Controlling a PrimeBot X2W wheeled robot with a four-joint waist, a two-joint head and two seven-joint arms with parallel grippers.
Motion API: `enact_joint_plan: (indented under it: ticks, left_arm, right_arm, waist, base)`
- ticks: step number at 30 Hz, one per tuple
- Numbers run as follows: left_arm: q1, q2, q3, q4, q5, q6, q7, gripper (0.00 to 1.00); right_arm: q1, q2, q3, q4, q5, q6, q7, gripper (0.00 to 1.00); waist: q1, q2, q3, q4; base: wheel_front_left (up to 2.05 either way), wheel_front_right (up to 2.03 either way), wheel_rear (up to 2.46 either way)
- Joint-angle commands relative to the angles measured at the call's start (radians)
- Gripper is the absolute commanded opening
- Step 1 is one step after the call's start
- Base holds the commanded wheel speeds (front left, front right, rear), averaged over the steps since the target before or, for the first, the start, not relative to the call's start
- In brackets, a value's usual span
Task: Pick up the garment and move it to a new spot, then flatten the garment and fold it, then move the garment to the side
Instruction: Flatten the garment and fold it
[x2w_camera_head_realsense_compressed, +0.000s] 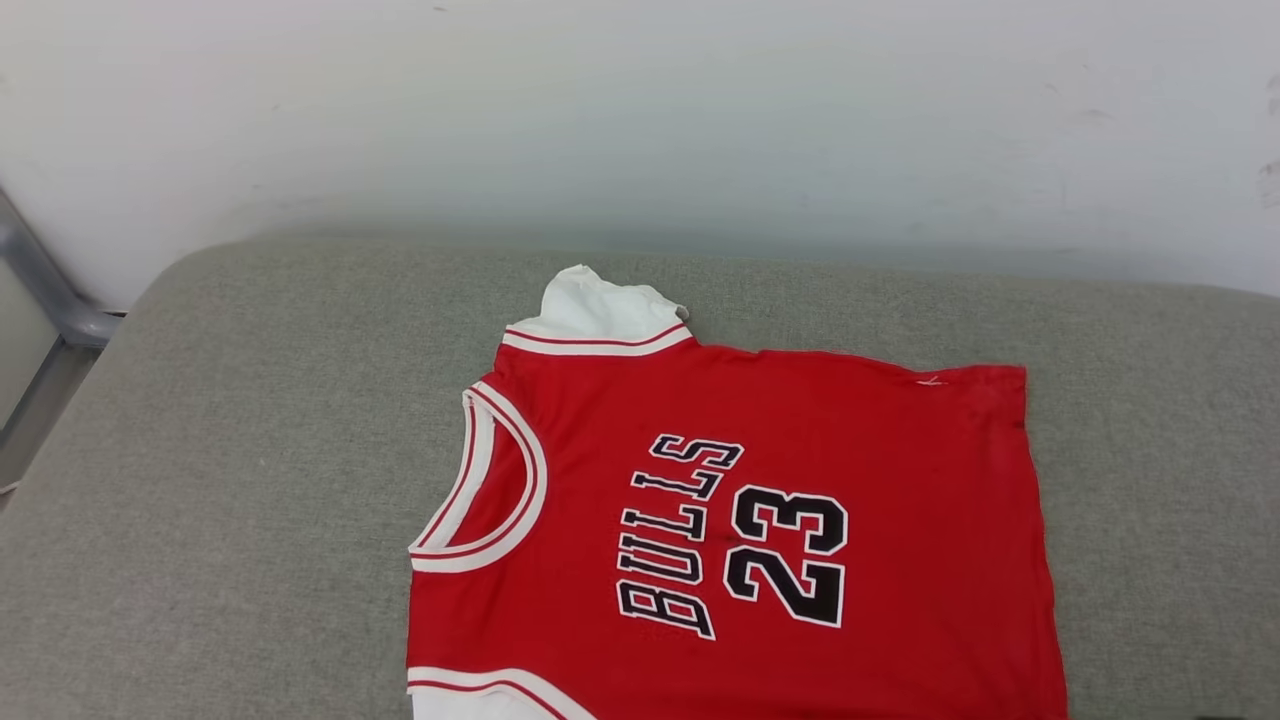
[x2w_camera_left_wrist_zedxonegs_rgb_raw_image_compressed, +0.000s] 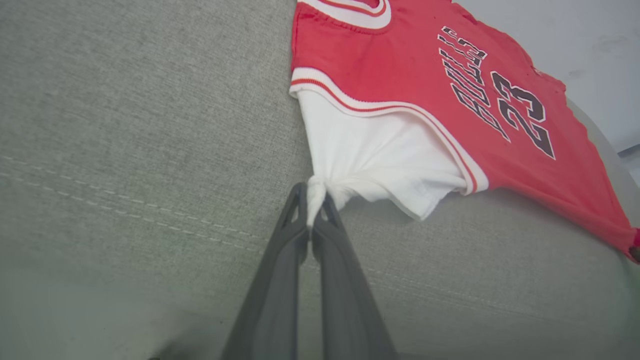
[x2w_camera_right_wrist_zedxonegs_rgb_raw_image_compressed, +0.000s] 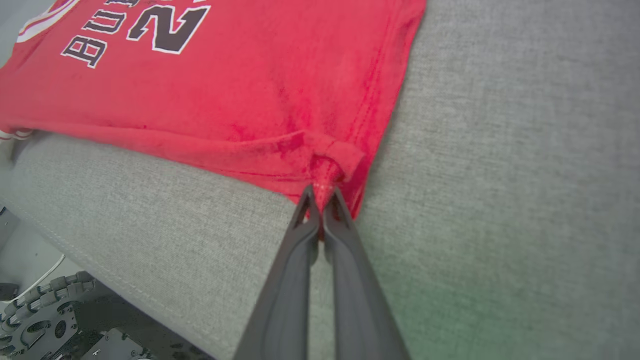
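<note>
Grey upholstered cushion (x2w_camera_head_realsense_compressed: 250, 450) carries the red jersey-style T-shirt (x2w_camera_head_realsense_compressed: 800, 430), lying flat at its front edge. Left arm's fingers (x2w_camera_left_wrist_zedxonegs_rgb_raw_image_compressed: 295, 220) are clenched on the white sleeve (x2w_camera_left_wrist_zedxonegs_rgb_raw_image_compressed: 380, 155). Right arm's fingers (x2w_camera_right_wrist_zedxonegs_rgb_raw_image_compressed: 302, 227) are clenched on the red hem corner (x2w_camera_right_wrist_zedxonegs_rgb_raw_image_compressed: 330, 160). Risk: either thin pinch slips under tension, bunching the cloth.

Head view looks down from above onto the garment (x2w_camera_head_realsense_compressed: 760, 480) on the grey cushion (x2w_camera_head_realsense_compressed: 250, 480). Both wrist views sit low and close at its near edge (left by the sleeve (x2w_camera_left_wrist_zedxonegs_rgb_raw_image_compressed: 380, 150), right by the hem (x2w_camera_right_wrist_zedxonegs_rgb_raw_image_compressed: 330, 160)) — all three share the lettering (x2w_camera_head_realsense_compressed: 680, 540).
</note>
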Motion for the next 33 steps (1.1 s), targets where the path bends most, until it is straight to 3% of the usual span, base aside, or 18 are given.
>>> enact_joint_plan:
  ticks: [1,9,16,25,33]
  left_arm:
    - [0.007,0.004,0.007,0.002,-0.003,-0.001,-0.005,0.00]
    - [-0.040,0.019,0.012,-0.030,0.027,-0.004,-0.014,0.00]
    - [-0.167,0.090,0.039,-0.067,0.079,-0.007,0.001,0.00]
    - [-0.412,0.160,0.001,-0.058,0.139,-0.063,0.105,0.00]
    - [-0.636,0.155,-0.036,0.072,0.158,-0.125,0.165,0.00]
  right_arm:
    - [0.029,0.005,-0.012,-0.011,-0.008,-0.001,0.005,0.00]
    - [0.067,0.031,-0.116,-0.119,-0.066,-0.001,0.044,0.00]
    - [0.038,0.053,-0.193,-0.227,-0.105,-0.001,0.096,0.00]
    - [-0.026,0.062,-0.248,-0.310,-0.120,-0.001,0.162,0.00]
    - [-0.148,0.063,-0.246,-0.279,-0.122,-0.001,0.207,0.00]
  waist:
    - [0.0002,-0.0001,0.000,0.003]
    - [0.0002,-0.0001,0.009,0.005]
    - [0.0002,-0.0001,0.031,-0.009]
    - [0.0002,-0.0001,0.107,-0.042]
    - [0.0002,-0.0001,0.205,-0.073]
  base:
    - [0.00,0.00,0.00]
    - [0.00,0.00,0.00]
    - [0.00,0.00,0.00]
    - [0.00,0.00,0.00]
    - [0.00,0.00,0.00]
